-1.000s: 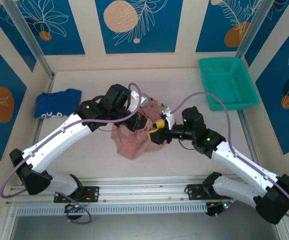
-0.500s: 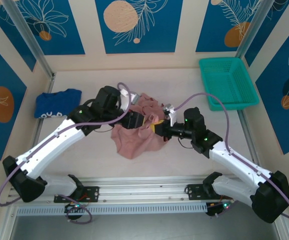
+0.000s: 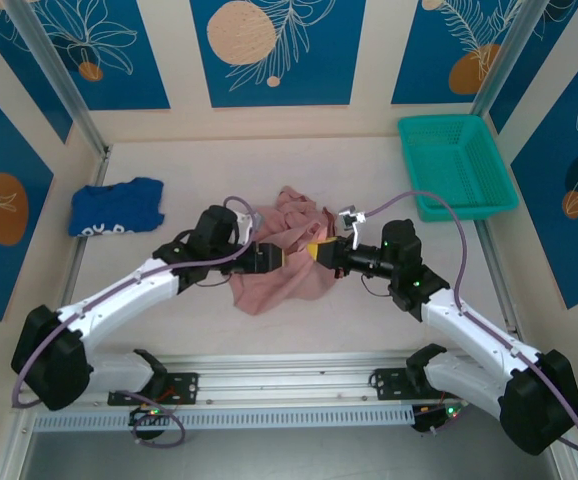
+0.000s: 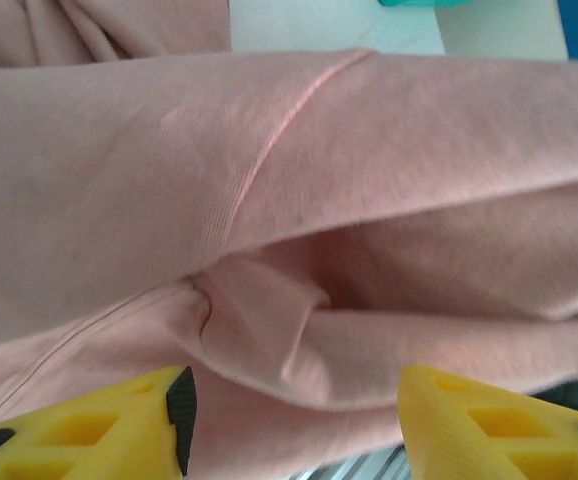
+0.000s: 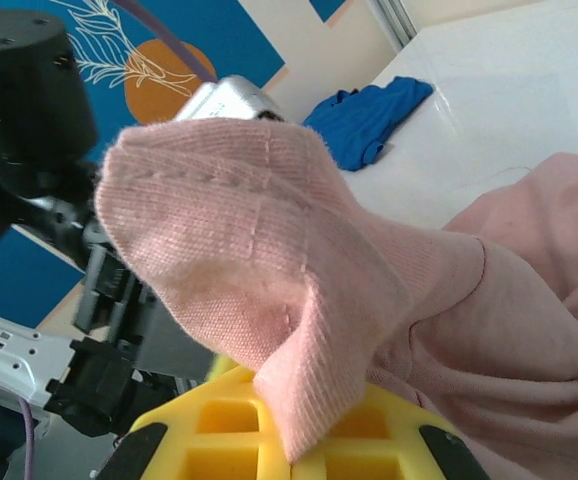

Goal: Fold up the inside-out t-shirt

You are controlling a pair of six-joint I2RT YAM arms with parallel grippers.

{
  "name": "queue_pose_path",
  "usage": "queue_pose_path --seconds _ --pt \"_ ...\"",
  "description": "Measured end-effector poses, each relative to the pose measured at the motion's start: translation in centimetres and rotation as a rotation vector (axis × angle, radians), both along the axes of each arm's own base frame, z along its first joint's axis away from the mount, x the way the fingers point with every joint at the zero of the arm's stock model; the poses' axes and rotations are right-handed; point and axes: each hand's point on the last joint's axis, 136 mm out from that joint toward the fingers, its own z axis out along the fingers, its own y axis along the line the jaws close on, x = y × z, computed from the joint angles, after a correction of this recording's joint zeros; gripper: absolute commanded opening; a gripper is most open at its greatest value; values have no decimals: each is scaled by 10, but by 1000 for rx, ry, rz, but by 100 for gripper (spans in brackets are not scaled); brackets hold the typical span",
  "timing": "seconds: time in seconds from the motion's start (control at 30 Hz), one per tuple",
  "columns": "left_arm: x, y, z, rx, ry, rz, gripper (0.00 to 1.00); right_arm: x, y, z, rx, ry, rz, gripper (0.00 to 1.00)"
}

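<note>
Two yellow-fingered grippers meet at the inside-out t-shirt (image 3: 281,268), a dusty-pink heap of soft, finely ribbed cotton. It lies crumpled and creased on the pale table (image 3: 189,160), left of the teal mesh basket (image 3: 447,118) and well apart from it. The right gripper (image 3: 317,252), at the heap's basket-side edge, is clenched on a stitched hem fold that rises in a blunt peak above its fingers. The left gripper (image 3: 269,257), on the side away from the basket, has its jaws spread, with a rolled fold and raised seam just beyond its fingertips (image 4: 159,420). A crumpled royal-blue garment (image 3: 116,207) lies farther still from the basket.
</note>
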Motion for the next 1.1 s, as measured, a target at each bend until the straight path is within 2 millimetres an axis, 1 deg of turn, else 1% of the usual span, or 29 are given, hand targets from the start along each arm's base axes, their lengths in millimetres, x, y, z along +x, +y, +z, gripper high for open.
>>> queue_pose_path --seconds 0.07,0.13,0.23,0.33,0.4,0.5,0.63,0.73,0.83,0.93,0.97,1.0,1.03,1.1 --pt "5 -8 0 -34 10 -2 56 -1 -1 0 2 -1 0 0" --pt "9 -16 0 -68 20 -10 52 -2 -1 0 4 -1 -1 0" --pt "14 -28 -1 -126 47 -23 42 -4 -3 3 10 -13 -5 0" --pt "14 -36 -6 -174 84 -30 28 -5 -5 8 17 -29 -10 0" --pt "12 -39 -8 -197 108 -31 16 -5 -5 10 19 -35 -16 0" --pt "11 -42 -4 -224 115 -35 0 -2 -7 10 18 -38 -30 0" --pt "11 -40 8 -243 81 -39 0 2 -13 10 13 -36 -59 0" --pt "10 -30 32 -263 7 -35 0 5 -23 9 0 -33 -105 0" --pt "10 -14 71 -301 -131 -22 0 8 -33 5 -24 -15 -154 1" --pt "1 1 112 -340 -292 -30 0 9 -36 -3 -47 17 -177 3" --pt "-5 6 126 -351 -349 -40 0 9 -36 -5 -51 22 -177 5" --pt "-11 10 136 -357 -400 -53 0 9 -36 -5 -51 23 -177 11" --pt "-16 13 144 -359 -443 -64 0 9 -35 -5 -50 24 -171 15" --pt "-23 20 155 -353 -527 -77 0 9 -34 -6 -54 28 -173 27"
